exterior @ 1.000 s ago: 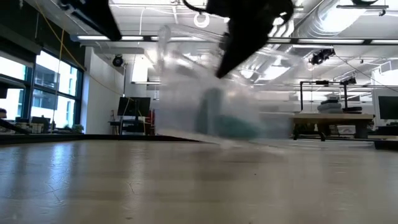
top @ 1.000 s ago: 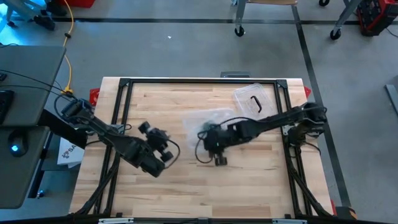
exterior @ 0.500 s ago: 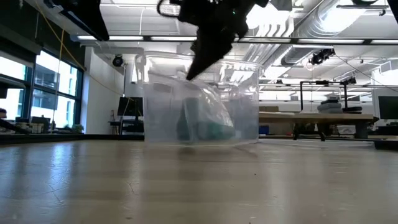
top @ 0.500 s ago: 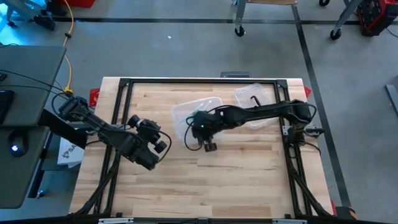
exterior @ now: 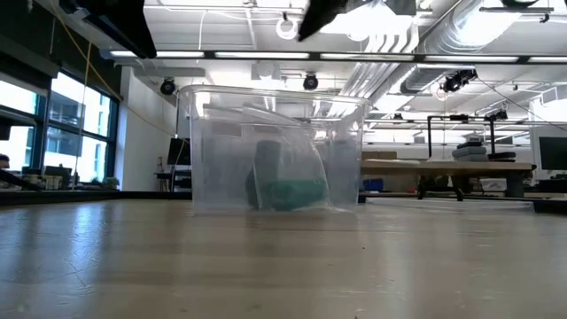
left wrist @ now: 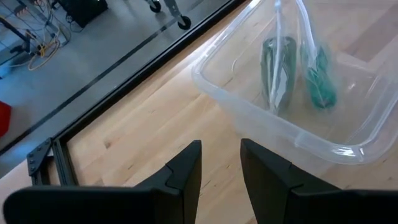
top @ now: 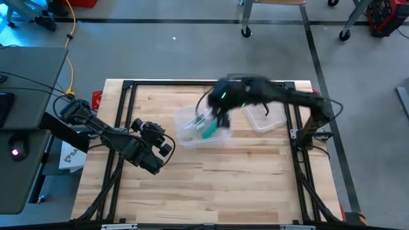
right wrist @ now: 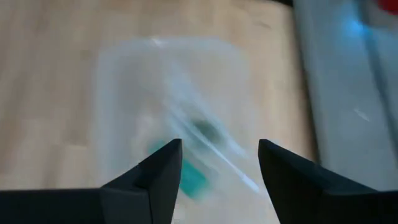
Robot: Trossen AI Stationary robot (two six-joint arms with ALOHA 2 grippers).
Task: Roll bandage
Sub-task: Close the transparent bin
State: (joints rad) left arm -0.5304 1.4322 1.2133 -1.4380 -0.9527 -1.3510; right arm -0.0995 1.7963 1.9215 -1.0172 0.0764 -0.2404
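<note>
Bandage roll (top: 209,130) lies in clear plastic tub (top: 186,137), table centre. My right gripper (right wrist: 217,165) hovers above at twelve o'clock, fingers spread, empty. Left gripper (left wrist: 221,171) parted, empty. Rolling looks finished.

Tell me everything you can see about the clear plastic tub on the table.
The clear rectangular plastic tub stands upright and lidless on the wooden table, toward the far side near the middle. Its walls are thin and see-through with a rounded rim. Inside lie a teal bandage roll, a darker green roll and a crumpled clear plastic wrapper. The right gripper hovers open above it; nothing grips it.
</note>
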